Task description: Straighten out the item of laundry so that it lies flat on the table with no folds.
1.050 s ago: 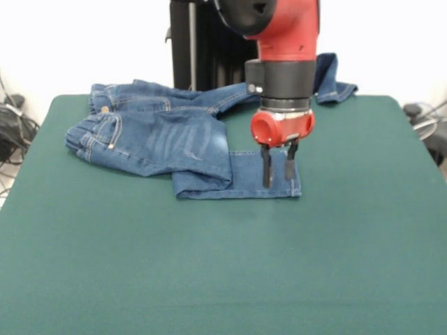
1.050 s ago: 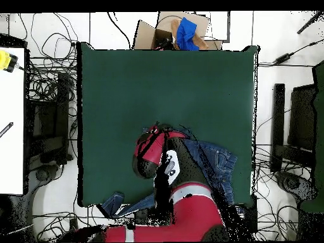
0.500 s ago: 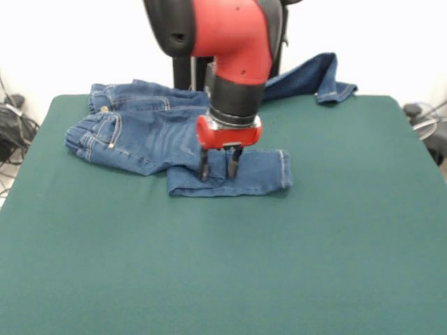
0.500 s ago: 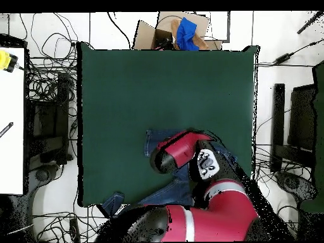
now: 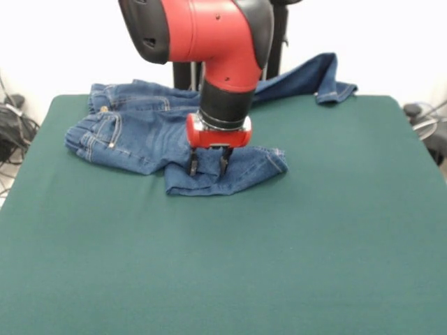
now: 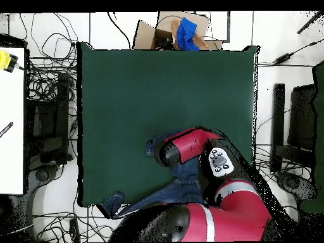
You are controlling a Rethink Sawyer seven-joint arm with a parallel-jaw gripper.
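The jeans (image 5: pixel 150 132) lie crumpled across the upper middle of the table (image 5: pixel 223 265). The gripper (image 5: pixel 207 165) stands on their folded leg, fingers wide apart, not pinching the denim.

The robot arm (image 5: pixel 209 35) is big and round, mostly bright red with shiny black parts at its bends. Lower down it has a black ring like a sleeve, then a thin silver band, then a red cap with rounded ends. Two short black fingers (image 5: pixel 194 165) stick out from under the cap at the gripper (image 5: pixel 208 166). From above, a pale grey oval pad (image 6: pixel 219 160) with small dark buttons sits on the arm.
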